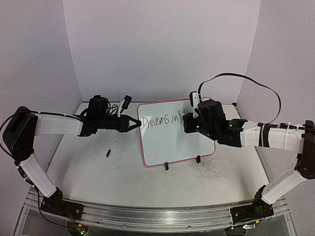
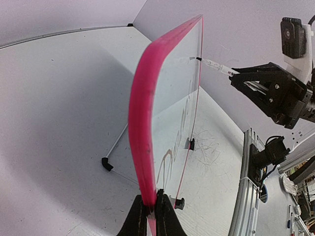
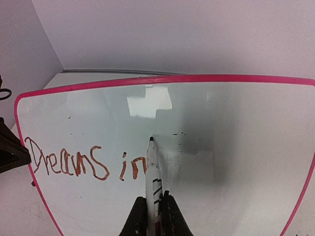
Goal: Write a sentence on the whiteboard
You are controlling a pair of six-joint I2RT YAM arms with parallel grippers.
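My left arm (image 1: 56,125) and right arm (image 1: 275,136) are white with black joints. A thin black cable (image 1: 231,74) loops above. My left hand (image 1: 135,123) and right hand (image 3: 153,209) are black.

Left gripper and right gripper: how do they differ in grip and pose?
The left gripper is shut on the pink frame of the whiteboard; the right gripper is shut on a white marker. The left gripper meets the board edge-on at its side; the right gripper faces its writing surface, marker tip just after "Dreams in". Both are shut.

Soft even light; glare on whiteboard (image 3: 226,157); wrist views warped.
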